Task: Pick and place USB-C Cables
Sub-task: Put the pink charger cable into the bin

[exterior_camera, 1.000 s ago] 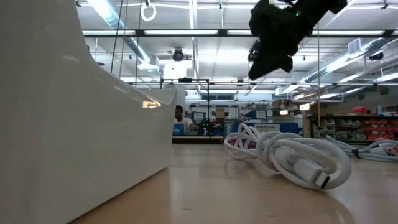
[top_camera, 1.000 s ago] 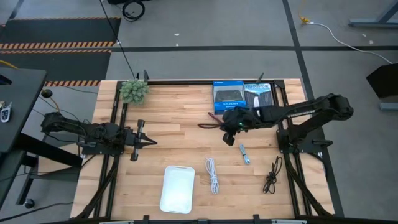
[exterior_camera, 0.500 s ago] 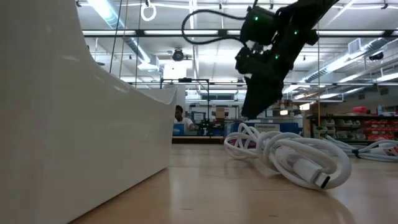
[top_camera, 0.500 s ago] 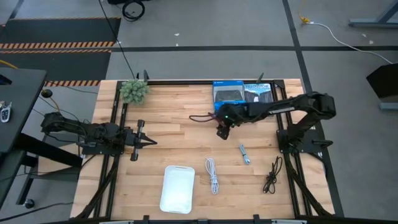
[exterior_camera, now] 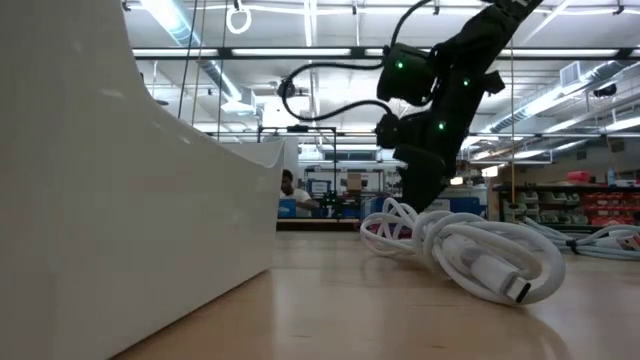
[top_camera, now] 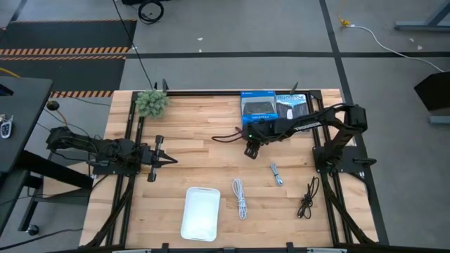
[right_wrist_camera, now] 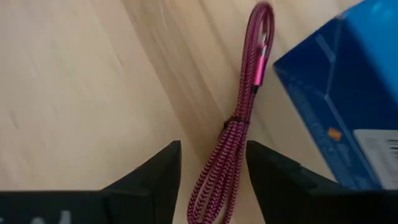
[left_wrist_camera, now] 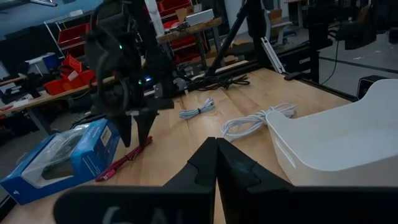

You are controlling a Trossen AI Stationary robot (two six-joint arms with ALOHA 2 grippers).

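Note:
The dark red cable [right_wrist_camera: 239, 118] lies bundled on the wooden table beside a blue product box [right_wrist_camera: 348, 93]; it also shows in the left wrist view [left_wrist_camera: 121, 165]. My right gripper [right_wrist_camera: 214, 183] is open and points down over it, one finger on each side of the bundle, low above the table [top_camera: 250, 147]. The white cable [top_camera: 240, 197], the pale blue-grey cable [top_camera: 275, 173] and the black cable [top_camera: 306, 198] lie on the table toward the near edge. The white tray [top_camera: 200, 213] stands at the near edge. My left gripper [top_camera: 169, 160] waits shut at the table's left.
Two blue-and-black product boxes [top_camera: 274, 107] lie at the far edge just beyond my right gripper. A green fuzzy plant [top_camera: 151, 102] sits at the far left corner. In the low view the tray wall [exterior_camera: 120, 200] and the white cable [exterior_camera: 470, 250] stand close by.
My right gripper has gone down toward the table and a little toward its left edge, and now stands over the dark red cable with its fingers astride it. The cables have not moved.

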